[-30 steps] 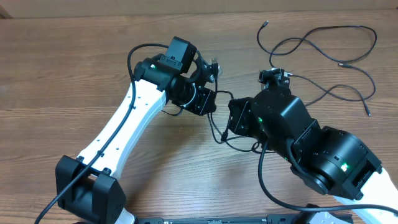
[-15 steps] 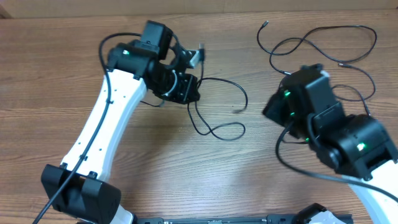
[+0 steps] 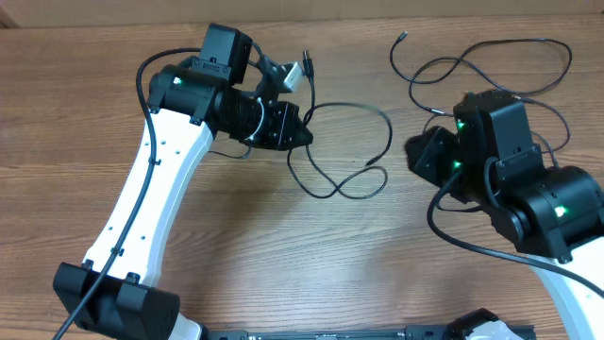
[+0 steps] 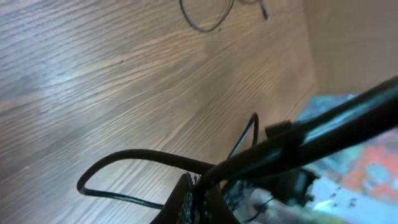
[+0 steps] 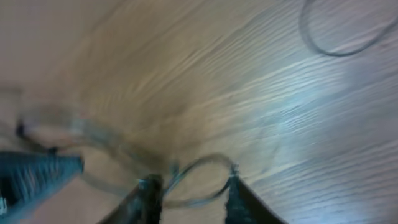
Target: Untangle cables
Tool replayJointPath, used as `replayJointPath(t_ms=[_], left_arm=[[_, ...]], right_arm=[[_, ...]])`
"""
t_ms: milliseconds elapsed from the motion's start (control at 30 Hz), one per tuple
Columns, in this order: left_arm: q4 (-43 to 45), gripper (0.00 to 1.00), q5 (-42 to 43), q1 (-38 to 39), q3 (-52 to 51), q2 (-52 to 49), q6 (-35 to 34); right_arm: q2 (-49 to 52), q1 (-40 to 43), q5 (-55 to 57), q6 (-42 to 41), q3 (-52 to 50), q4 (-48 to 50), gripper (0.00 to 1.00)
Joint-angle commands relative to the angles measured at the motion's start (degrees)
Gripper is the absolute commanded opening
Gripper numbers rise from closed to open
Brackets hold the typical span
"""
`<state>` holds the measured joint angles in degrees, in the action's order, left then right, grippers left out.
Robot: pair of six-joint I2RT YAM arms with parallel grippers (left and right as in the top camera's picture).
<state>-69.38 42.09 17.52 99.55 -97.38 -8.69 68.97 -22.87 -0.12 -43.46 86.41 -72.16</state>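
One thin black cable runs from my left gripper in loose loops across the middle of the table. Its plug end sticks out past the fingers. In the left wrist view my left gripper is shut on this cable. Other cables lie spread at the far right. My right gripper is in view at the end of its arm. The blurred right wrist view shows it open, with a hanging cable loop seen between the fingers, not gripped.
The wooden table has bare surface in front and at the left. The right arm's body covers part of the far-right cables. A cable loop shows at the top right of the right wrist view.
My left gripper has pulled its cable up. My right arm has drawn back to the right, away from the middle cable.
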Motion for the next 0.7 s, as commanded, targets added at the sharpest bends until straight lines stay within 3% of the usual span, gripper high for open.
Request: replayJointPath(t_ms=[0,200,467,667], left_arm=[[1.42,0.04,3.28,0.07,1.60,1.73,-8.33],[2.34,0.04,5.86,0.07,1.60,1.73,-18.53],[3.89,0.04,8.20,0.07,1.60,1.73,-21.77],[3.63,0.04,8.24,0.07,1.60,1.73,-21.59]], right_arm=[[1.62,0.07,-10.64,9.68,1.31,0.48,0.40],[6.45,0.07,-19.98,22.82,1.31,-0.22,0.58],[13.90,0.09,-20.52,19.28,1.31,-1.03,0.58],[16.04,0.09,-20.50,19.26,1.31,2.10,0.45]])
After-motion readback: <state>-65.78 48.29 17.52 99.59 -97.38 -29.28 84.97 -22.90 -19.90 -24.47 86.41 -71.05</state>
